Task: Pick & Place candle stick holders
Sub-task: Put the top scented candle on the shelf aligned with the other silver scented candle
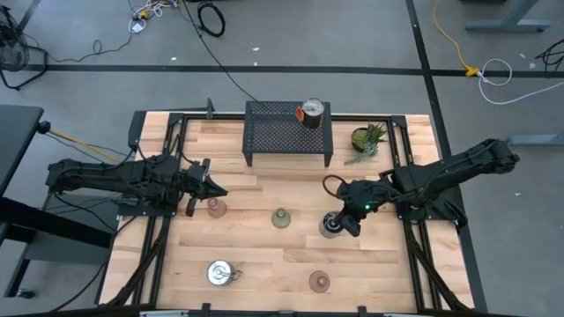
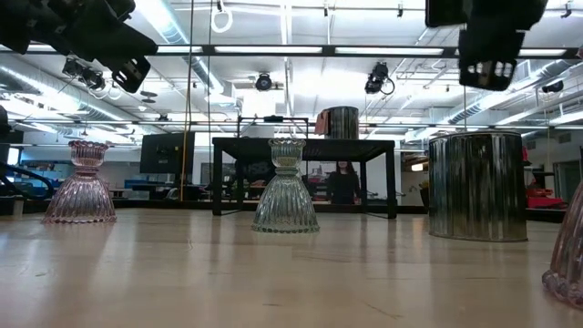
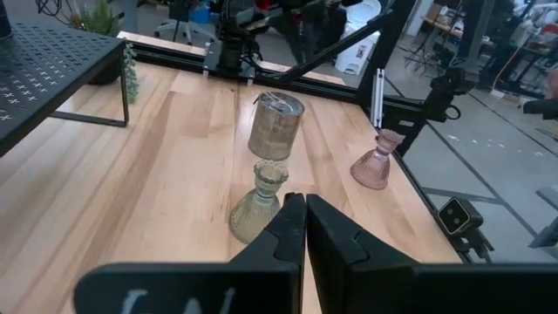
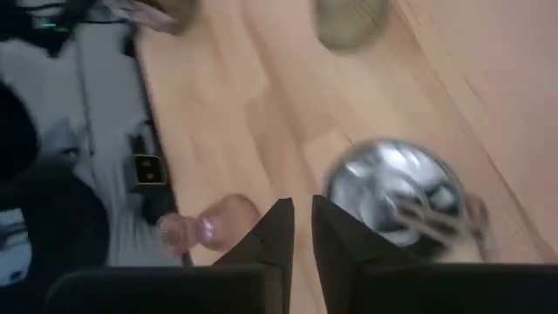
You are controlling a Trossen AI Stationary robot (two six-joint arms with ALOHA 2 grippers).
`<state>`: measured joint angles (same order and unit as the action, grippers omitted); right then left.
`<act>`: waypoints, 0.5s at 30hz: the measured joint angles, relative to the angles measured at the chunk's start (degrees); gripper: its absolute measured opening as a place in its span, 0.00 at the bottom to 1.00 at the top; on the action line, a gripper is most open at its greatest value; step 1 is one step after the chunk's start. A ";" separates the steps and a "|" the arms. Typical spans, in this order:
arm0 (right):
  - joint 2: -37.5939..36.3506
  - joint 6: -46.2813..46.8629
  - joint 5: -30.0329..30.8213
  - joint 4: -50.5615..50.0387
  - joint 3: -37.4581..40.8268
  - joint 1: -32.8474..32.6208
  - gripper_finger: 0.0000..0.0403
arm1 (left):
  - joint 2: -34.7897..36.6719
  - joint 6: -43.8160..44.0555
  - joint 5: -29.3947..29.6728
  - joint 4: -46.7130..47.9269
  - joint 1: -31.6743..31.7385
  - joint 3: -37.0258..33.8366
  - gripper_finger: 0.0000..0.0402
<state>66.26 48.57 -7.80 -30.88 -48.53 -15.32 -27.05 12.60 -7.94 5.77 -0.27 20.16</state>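
Candle holders (image 1: 280, 217) looked breakable and slippery; best held at the thin neck. Left fingers (image 3: 301, 228) were closed, empty; right fingers (image 4: 301, 228) nearly closed, empty.

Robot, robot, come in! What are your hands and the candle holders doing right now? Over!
Left gripper shut, empty, beside a pink holder. Right gripper nearly shut, empty, above a silver holder. One silver holder on rack. Nothing blocking.

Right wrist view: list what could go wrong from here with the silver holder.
1. The right gripper hangs above the silver holder, shut and off-centre; lowering like this could strike the rim and tip it.
2. A shoved holder could slide into the olive-green glass holder nearby.
The left gripper waits near a pink holder.
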 joint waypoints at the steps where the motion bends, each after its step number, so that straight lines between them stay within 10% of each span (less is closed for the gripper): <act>1: 0.26 0.96 -0.20 -1.42 0.00 0.03 0.13 | 0.00 0.00 0.23 -0.01 0.00 0.00 0.04; 15: 4.64 -2.28 -3.19 -5.18 -0.39 4.26 0.40 | 0.01 -0.16 0.85 0.03 0.02 0.04 0.04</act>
<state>70.89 46.30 -10.99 -36.06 -48.93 -11.06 -27.04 12.44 -7.09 5.80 -0.25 20.21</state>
